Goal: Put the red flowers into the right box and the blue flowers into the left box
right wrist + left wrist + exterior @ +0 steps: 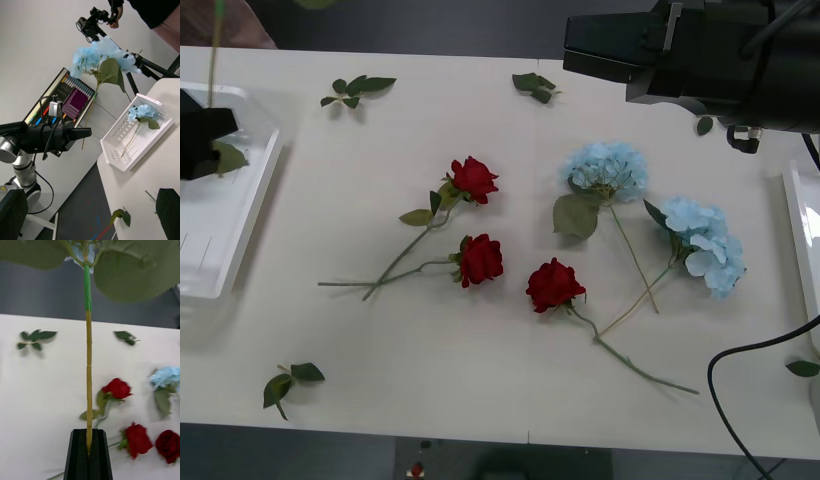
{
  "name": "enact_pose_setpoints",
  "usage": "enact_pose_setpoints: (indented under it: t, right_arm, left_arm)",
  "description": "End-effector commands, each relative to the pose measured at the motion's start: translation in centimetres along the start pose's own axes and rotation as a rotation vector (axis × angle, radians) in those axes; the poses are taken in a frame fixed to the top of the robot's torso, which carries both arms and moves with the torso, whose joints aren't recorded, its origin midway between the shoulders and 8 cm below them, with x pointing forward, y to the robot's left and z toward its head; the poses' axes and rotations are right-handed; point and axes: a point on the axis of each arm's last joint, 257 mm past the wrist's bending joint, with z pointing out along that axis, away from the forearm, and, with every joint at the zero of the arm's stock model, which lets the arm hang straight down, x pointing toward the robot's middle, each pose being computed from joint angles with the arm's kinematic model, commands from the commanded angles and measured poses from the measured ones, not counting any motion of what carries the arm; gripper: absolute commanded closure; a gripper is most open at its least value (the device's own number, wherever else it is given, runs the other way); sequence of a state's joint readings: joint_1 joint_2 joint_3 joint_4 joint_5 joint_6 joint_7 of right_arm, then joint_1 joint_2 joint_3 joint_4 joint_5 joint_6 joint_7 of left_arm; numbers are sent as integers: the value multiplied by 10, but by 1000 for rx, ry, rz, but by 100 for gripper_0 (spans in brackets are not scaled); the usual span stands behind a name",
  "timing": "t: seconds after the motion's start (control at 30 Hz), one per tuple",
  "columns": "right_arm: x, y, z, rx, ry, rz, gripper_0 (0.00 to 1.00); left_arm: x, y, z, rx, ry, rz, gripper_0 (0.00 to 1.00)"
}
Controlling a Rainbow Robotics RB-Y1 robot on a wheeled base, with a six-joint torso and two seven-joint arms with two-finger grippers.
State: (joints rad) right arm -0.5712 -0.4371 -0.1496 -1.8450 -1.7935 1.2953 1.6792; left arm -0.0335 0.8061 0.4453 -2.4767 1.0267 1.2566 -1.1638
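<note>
— Where pinched between the black fingers (78, 455) of the left gripper (89, 453), held upright by its thin yellow-green stem: one pale-blue fluffy artificial flower (99, 56), head and big green leaves high above the fingertips.
— Fingers pressed together?
— Clamped tight on the stem's lower end, yes. Close by those fingers and lower down, the shallow translucent-white plastic left box (123, 157), with another pale-blue flower (142, 111) lying inside.
— And farther out from the fingers?
— Out on the white table (480, 400), well apart from them: three deep-red artificial roses (480, 260) on long thin green stems. Beyond these, two more pale-blue clusters (608, 168) side by side, stems crossing.
— Right side?
— Right gripper (90, 202) raised off the table, black fingers (168, 210) spread wide, nothing between them. At the table's right edge, the rim of the shallow white plastic right box (805, 230). Scattered about, small loose green leaf sprigs (358, 88).
</note>
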Motion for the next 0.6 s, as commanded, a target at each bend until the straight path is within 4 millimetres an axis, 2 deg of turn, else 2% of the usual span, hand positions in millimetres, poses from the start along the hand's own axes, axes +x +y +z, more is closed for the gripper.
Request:
enact_pose_setpoints:
  t: [0.03, 0.13, 0.3, 0.47, 0.6]
  right_arm:
    - [-7, 9, 3, -16, -14, 25, 0]
    - [-8, 4, -4, 4, -19, 23, 0]
    - [3, -9, -15, 64, 37, 27, 0]
    - [20, -29, -26, 169, 97, 117, 0]
    - [36, -48, -39, 309, 107, 199, 0]
  left_arm:
    - [16, 49, -21, -130, 41, -17, 100]
    - [25, 97, -37, -260, 57, -29, 100]
    - [41, 174, -59, -460, 85, -66, 100]
    - [58, 228, -74, -591, 115, -103, 100]
    - [75, 259, -76, -638, 141, -150, 100]
